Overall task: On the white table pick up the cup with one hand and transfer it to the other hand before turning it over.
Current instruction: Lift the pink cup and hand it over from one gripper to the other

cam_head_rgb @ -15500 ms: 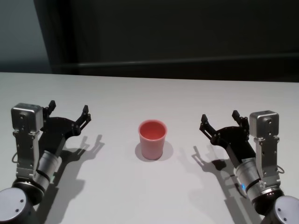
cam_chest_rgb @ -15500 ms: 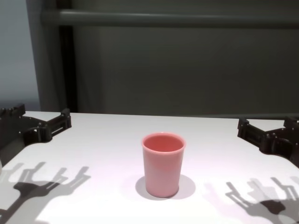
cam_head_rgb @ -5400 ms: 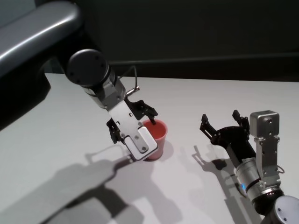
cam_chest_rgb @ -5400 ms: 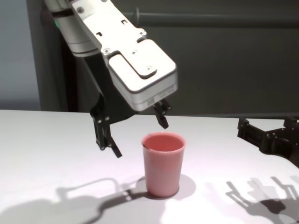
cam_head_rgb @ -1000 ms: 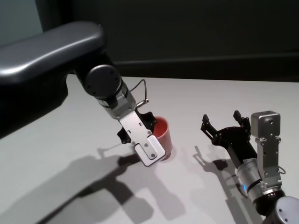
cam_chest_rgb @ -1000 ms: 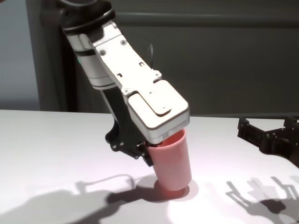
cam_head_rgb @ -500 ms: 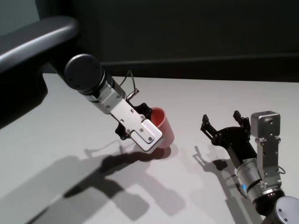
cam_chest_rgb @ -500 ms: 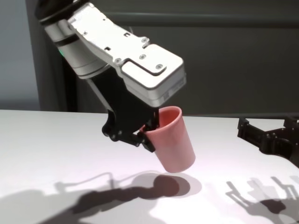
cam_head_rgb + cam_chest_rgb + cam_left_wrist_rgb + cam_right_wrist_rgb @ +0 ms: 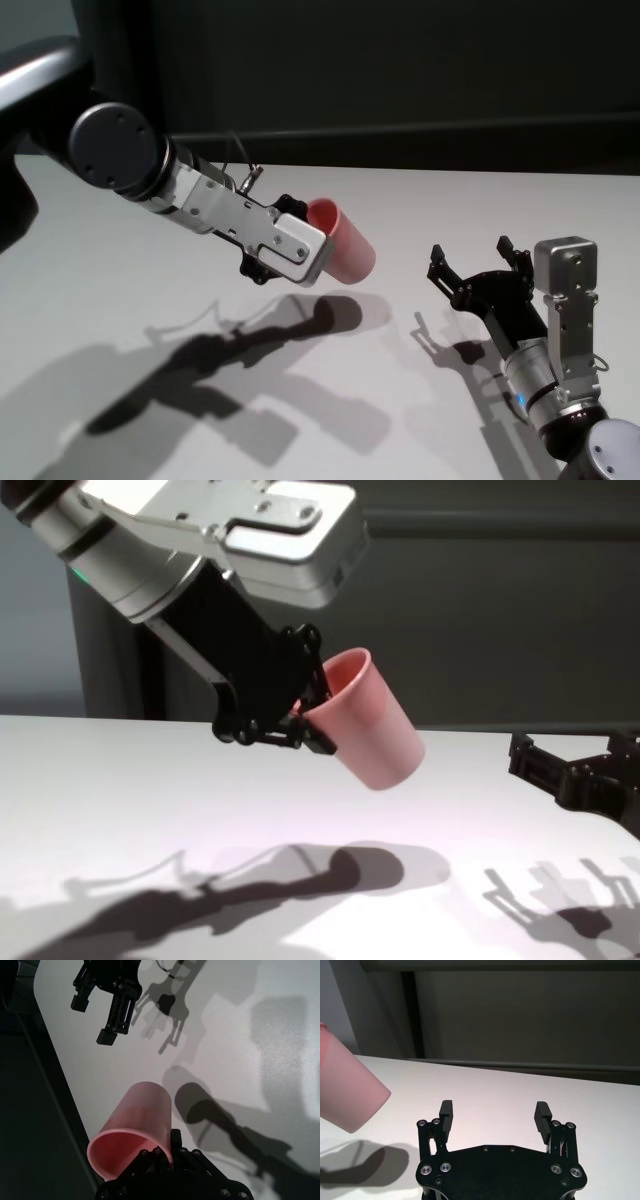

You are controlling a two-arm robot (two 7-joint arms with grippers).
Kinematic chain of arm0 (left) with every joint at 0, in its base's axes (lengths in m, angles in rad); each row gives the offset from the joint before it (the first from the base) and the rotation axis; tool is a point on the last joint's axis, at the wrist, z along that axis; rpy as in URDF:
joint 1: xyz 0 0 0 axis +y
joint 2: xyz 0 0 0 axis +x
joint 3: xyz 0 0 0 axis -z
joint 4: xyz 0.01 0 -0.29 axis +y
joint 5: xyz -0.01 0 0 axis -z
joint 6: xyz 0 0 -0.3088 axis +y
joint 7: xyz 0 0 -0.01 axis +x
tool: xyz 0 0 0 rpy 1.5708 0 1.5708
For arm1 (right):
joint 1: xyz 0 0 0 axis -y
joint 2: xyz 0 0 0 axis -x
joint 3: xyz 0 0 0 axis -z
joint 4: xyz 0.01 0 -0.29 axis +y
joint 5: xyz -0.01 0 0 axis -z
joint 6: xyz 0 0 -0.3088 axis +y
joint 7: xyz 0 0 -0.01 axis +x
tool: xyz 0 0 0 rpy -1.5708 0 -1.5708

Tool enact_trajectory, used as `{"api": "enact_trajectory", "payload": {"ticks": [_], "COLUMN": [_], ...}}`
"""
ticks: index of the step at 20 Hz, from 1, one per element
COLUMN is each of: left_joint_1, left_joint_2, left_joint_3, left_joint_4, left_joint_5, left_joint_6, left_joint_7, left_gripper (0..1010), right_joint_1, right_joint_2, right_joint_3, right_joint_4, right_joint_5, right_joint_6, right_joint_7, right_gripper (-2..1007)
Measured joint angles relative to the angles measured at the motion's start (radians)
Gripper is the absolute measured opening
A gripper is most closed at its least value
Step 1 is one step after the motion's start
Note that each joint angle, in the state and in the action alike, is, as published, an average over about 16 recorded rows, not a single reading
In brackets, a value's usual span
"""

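- My left gripper (image 9: 312,712) pinches the cup (image 9: 372,730) by its rim — one finger inside, one outside — which leaves the tapered wall bare for a handover.
- The cup hangs tilted well above the table (image 9: 420,400), base toward the right gripper (image 9: 478,263); I see nothing inside it.
- Right fingers spread, parked low, apart from the cup.

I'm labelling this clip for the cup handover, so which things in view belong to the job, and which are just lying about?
In the job:
- cup, lifted and tilted
- left gripper, pinching the cup's rim
- right gripper, open, low over the table
- white table

Lying about:
- nothing else on the table; only the dark wall behind
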Motion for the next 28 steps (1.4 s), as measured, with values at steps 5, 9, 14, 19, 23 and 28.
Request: {"api": "enact_trajectory", "payload": {"ticks": [5, 9, 14, 19, 23, 28], "left_joint_1": [0.067, 0.132, 0.221, 0.299, 0.343, 0.364], "left_joint_2": [0.031, 0.048, 0.057, 0.049, 0.025, -0.023], "left_joint_3": [-0.08, -0.145, -0.228, -0.298, -0.346, -0.386], "left_joint_4": [-0.034, -0.055, -0.073, -0.077, -0.063, -0.023], "left_joint_5": [-0.079, -0.153, -0.261, -0.374, -0.464, -0.557], "left_joint_6": [0.041, 0.069, 0.088, 0.08, 0.059, 0.022], "left_joint_7": [0.071, 0.13, 0.193, 0.227, 0.233, 0.214], "left_gripper": [50, 50, 50, 49, 49, 49], "right_joint_1": [0.0, 0.0, 0.0, 0.0, 0.0, 0.0], "right_joint_2": [0.0, 0.0, 0.0, 0.0, 0.0, 0.0], "right_joint_3": [0.0, 0.0, 0.0, 0.0, 0.0, 0.0], "right_joint_4": [0.0, 0.0, 0.0, 0.0, 0.0, 0.0], "right_joint_5": [0.0, 0.0, 0.0, 0.0, 0.0, 0.0], "right_joint_6": [0.0, 0.0, 0.0, 0.0, 0.0, 0.0], "right_joint_7": [0.0, 0.0, 0.0, 0.0, 0.0, 0.0], "right_gripper": [1003, 1003, 1002, 1002, 1002, 1002]}}
